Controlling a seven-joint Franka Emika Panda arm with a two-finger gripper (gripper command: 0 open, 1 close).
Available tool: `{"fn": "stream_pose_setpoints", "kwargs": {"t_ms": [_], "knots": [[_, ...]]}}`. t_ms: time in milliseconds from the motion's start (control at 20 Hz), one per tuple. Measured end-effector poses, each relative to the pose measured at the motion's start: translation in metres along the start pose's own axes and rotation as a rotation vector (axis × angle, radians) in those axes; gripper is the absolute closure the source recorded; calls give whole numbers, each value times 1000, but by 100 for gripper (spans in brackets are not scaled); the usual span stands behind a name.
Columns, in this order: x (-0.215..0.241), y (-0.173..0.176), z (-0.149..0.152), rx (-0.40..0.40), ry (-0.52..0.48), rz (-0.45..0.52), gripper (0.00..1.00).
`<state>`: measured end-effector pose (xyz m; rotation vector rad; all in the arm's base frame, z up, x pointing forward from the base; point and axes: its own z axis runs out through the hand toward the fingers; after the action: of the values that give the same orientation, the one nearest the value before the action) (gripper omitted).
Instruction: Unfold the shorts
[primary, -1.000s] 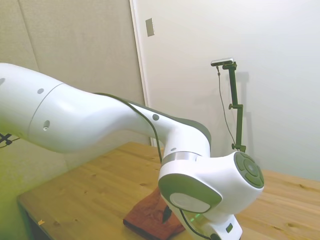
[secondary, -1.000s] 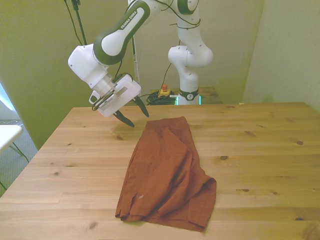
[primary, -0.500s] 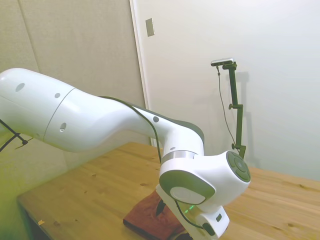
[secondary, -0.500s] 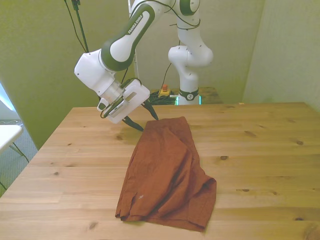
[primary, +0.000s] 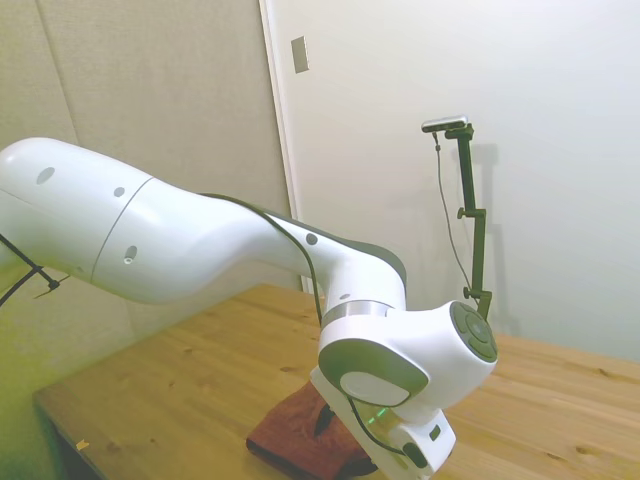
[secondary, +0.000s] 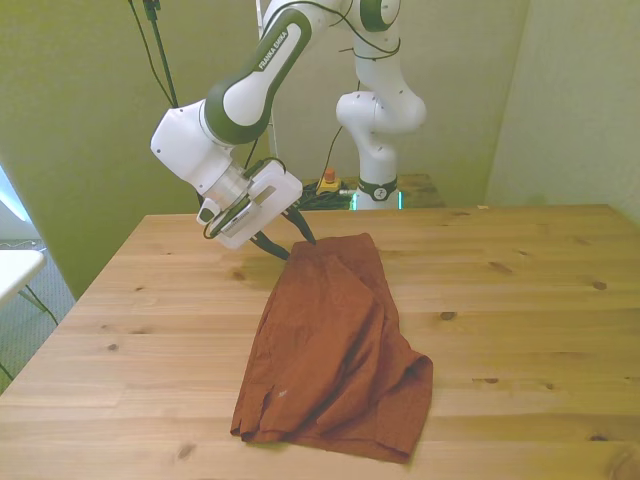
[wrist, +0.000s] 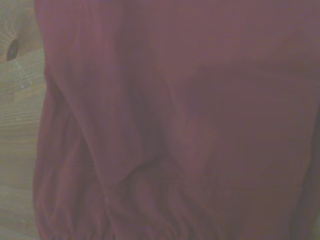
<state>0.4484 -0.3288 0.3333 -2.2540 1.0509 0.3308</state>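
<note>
Side and front views evenly lit, yellow-green cast at their left edges. Wrist view dim, blurred; rust-red fabric shorts (wrist: 190, 120) out of focus.

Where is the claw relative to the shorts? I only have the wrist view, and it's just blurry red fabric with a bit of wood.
Observer: In the front view the claw sits at the far corner of the shorts, on the front view's left.
Operator: Is it open or shut?
Observer: Open; the two dark fingers stand apart at that edge.
Operator: How do the shorts lie?
Observer: Still folded, running lengthwise from that corner toward the wooden table's near edge, with loose folds bunched at the near end.
</note>
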Motion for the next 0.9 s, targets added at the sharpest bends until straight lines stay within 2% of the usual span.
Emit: {"fn": "stream_pose_setpoints", "kwargs": {"t_ms": [900], "knots": [[2,10,-3,4,4,17,100]]}}
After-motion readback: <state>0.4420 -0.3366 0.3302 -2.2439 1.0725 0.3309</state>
